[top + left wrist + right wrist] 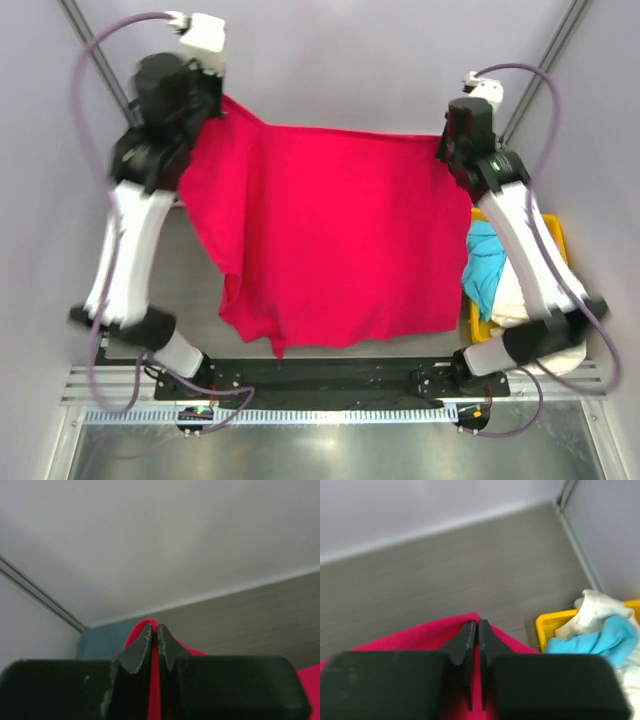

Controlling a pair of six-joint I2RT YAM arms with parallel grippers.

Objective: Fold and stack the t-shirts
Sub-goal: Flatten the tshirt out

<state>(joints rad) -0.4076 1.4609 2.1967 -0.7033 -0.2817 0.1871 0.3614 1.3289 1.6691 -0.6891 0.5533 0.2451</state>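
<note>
We see the left jaws pinched shut on one upper corner of the red-pink t-shirt, with a thin fold of cloth rising between their tips. The right jaws are clamped on the opposite corner in the same way. The shirt hangs spread between the two pairs of jaws and droops below them over the bench. Just right of the right jaws, a yellow bin holds a cyan t-shirt and a cream-white t-shirt.
</note>
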